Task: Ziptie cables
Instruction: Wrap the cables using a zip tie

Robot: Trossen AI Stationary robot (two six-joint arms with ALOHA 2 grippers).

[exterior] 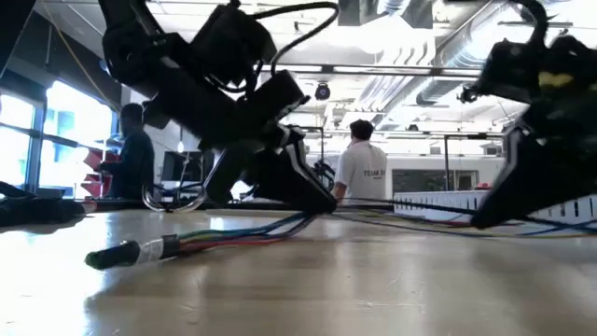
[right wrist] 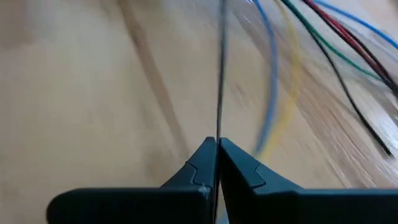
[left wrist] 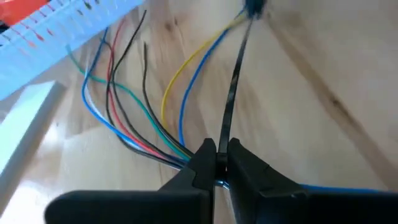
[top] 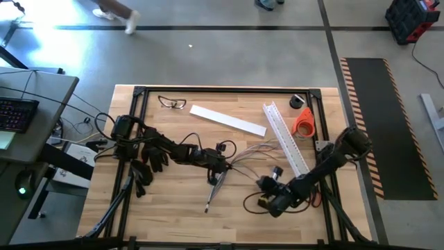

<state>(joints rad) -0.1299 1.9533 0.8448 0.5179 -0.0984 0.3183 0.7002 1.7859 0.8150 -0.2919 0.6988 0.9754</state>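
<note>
Two robot arms work over a wooden counter [top: 166, 208]. The left hand [left wrist: 216, 163], near the counter's middle, is pinched closed on the ziptie just above the cables [left wrist: 134, 118], a loose bundle whose coloured ends fan out toward a white channel [top: 286, 139]; the ziptie [left wrist: 231, 93] rises from between its fingers, running away across the wood. The right hand [right wrist: 217, 155], toward the counter's right front, is closed on the ziptie, the thin dark strip standing straight out from its fingertips with the cables just beside it. Safety glasses [top: 172, 103], a white strip [top: 227, 120] and an orange tape roll [top: 303, 122] lie along the far side. Two people stand in the room beyond.
</note>
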